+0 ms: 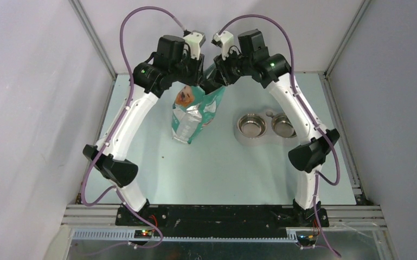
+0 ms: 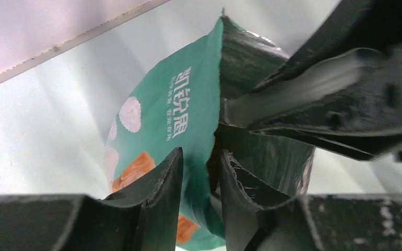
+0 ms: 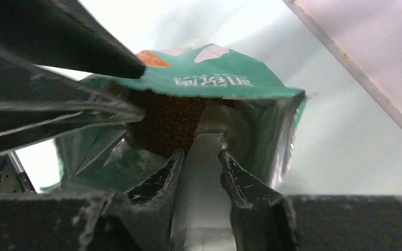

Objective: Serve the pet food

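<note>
Left hand (image 2: 201, 180): open around the torn rim of the teal bag (image 2: 157, 120), with one wall loose between its fingers; the mouth gapes.
Right hand (image 3: 201, 175): closed on the handle of a clear scoop (image 3: 211, 130), which points down into the bag's mouth.
Pet food (image 3: 164, 125): brown kibble heaped inside the bag, just beyond the scoop. I see none in the bowls.
Bowls (image 1: 252, 125): a twin steel pair on the counter (image 1: 222, 173), to the right of the bag and apart from it.
Step in hand: probably loading the scoop.
Doing it well: hold the rim taut and steady. Push the scoop under the heap rather than skimming it. Level it before lifting, clear the foil edge without snagging, then carry it flat to the bowls.
</note>
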